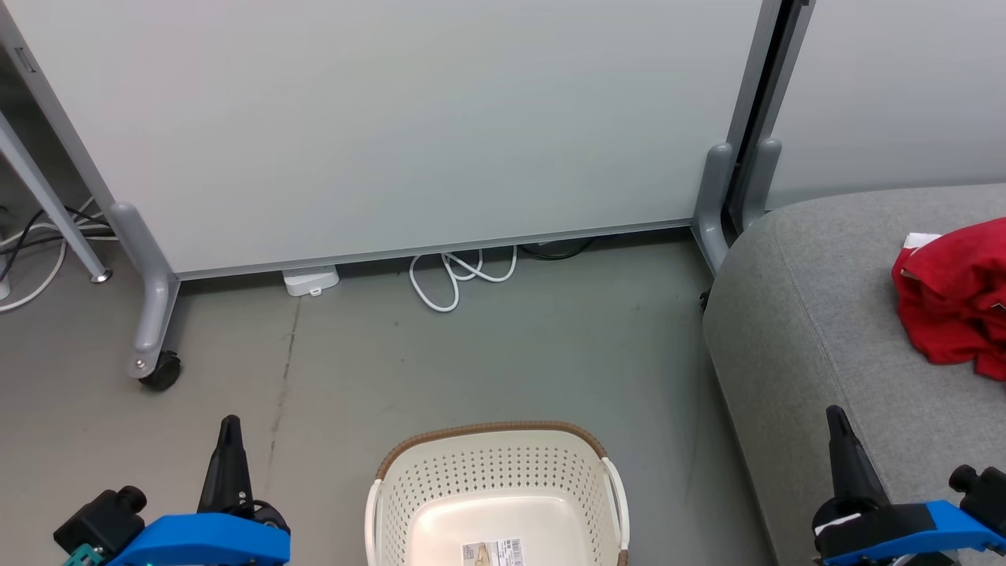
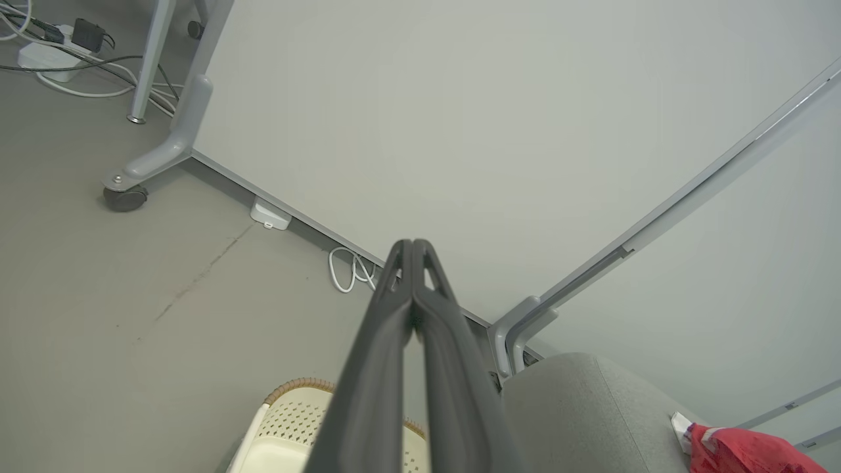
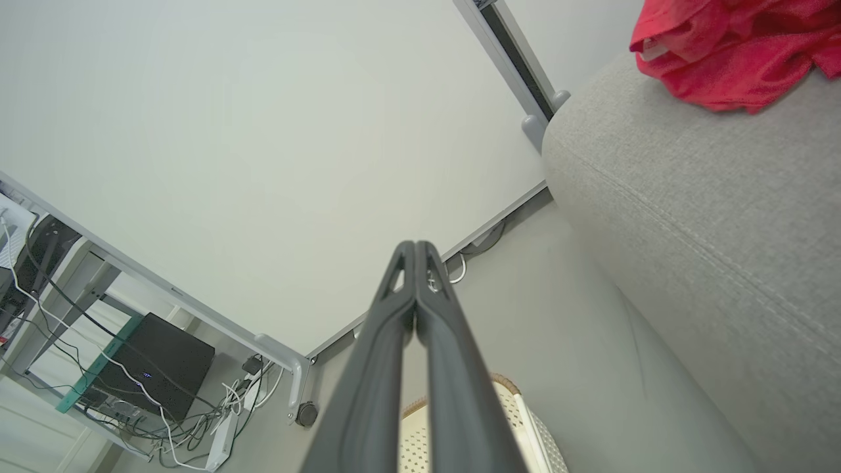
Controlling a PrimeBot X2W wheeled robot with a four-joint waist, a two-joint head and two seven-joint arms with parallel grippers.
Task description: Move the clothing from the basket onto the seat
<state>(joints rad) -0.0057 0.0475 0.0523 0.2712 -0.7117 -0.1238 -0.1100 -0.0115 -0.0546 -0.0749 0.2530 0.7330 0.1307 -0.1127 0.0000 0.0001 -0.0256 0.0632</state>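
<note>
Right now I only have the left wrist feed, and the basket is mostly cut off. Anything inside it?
Observer: In the head view, the basket floor is bare except for a printed label. Its near end is out of frame.
Operator: And the other arm?
Observer: The right hand is shut, fingers pressed together, holding nothing.
Operator: I see a red corner at my edge. How much is there?
Observer: A crumpled heap of red clothing lies on the seat and runs off the right edge. I cannot tell whether it is one piece or two.
</note>
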